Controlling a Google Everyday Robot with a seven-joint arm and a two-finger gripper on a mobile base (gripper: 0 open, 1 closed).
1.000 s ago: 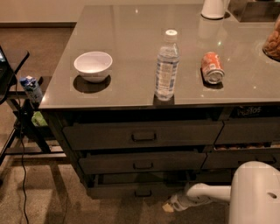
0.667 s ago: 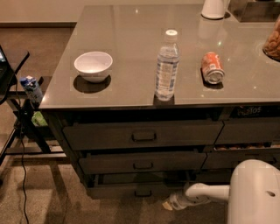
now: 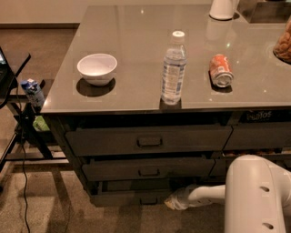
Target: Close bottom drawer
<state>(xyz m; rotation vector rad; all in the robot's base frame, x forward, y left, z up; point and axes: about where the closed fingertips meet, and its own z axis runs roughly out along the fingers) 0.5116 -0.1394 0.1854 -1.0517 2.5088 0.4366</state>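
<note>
The bottom drawer (image 3: pixel 132 198) is the lowest of three wide dark grey-brown drawers under the counter. Its front stands slightly forward of the frame, and its small dark pull (image 3: pixel 148 200) shows at the centre. My gripper (image 3: pixel 174 201) is low near the floor, right at the drawer's right end, on a white arm (image 3: pixel 254 193) that reaches in from the right. The middle drawer (image 3: pixel 148 169) and top drawer (image 3: pixel 148 139) are above it.
On the grey counter (image 3: pixel 136 91) stand a white bowl (image 3: pixel 97 68), a clear water bottle (image 3: pixel 173 68), a tipped orange can (image 3: pixel 220 70) and a white jug (image 3: pixel 223 8). A black stand with a small carton (image 3: pixel 32 92) is at left. Narrower drawers (image 3: pixel 257 136) are at right.
</note>
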